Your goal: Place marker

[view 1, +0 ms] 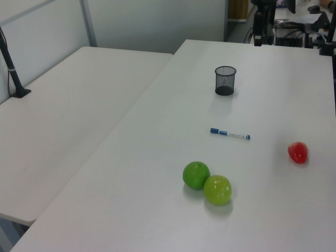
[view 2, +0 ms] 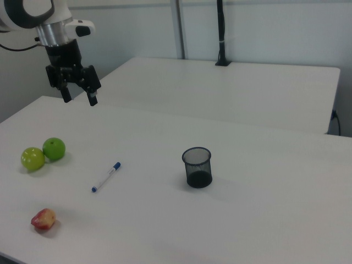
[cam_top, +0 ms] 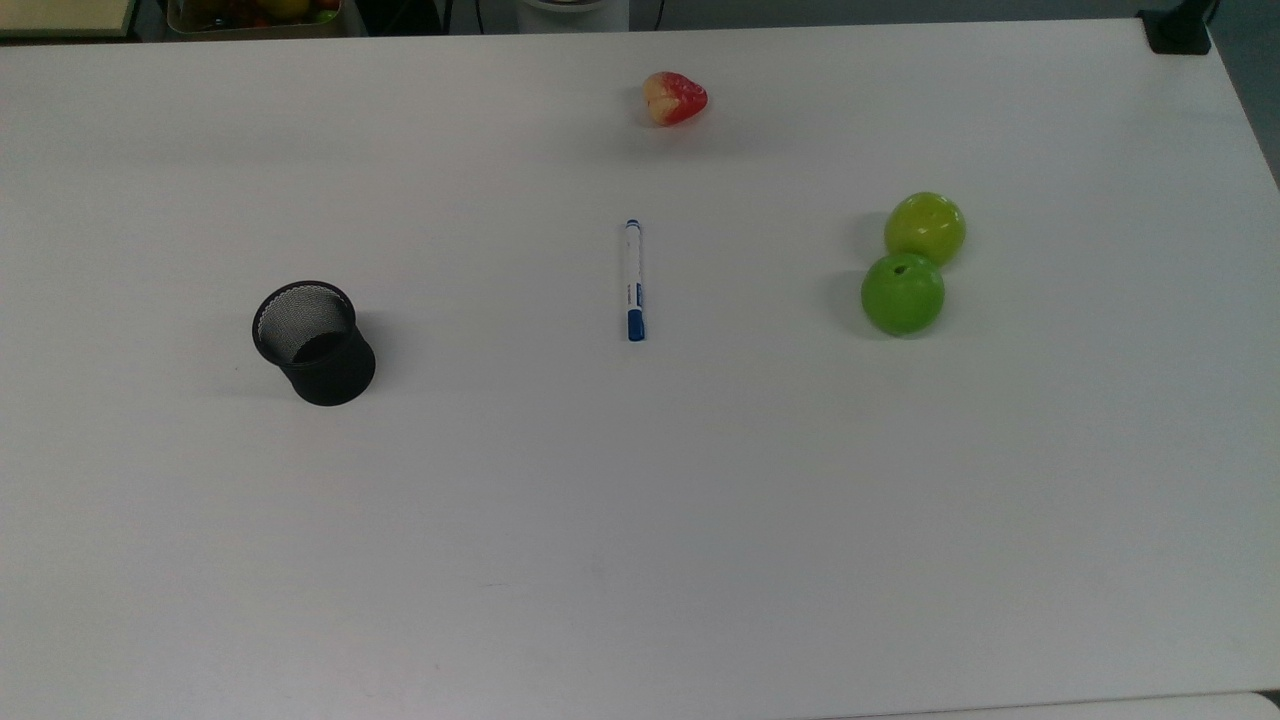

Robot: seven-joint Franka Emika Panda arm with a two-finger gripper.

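Observation:
The marker (cam_top: pixel 633 281), a slim white pen with a blue cap, lies flat near the middle of the white table (cam_top: pixel 640 560); it also shows as the marker (view 1: pixel 230 134) and the marker (view 2: pixel 106 176). A black mesh cup (cam_top: pixel 316 342) stands upright toward the top view's left, seen too as the cup (view 1: pixel 225 80) and the cup (view 2: pixel 197 167). My gripper (view 2: pixel 80 99) hangs open and empty high above the table at the right view's upper left, well away from the marker.
Two green apples (cam_top: pixel 911 264) touch each other at the top view's right. A red-and-yellow fruit (cam_top: pixel 674 98) lies near the far edge. A second white table (view 2: pixel 231 93) adjoins mine, with a black pole (view 2: pixel 221 33) clamped at its far side.

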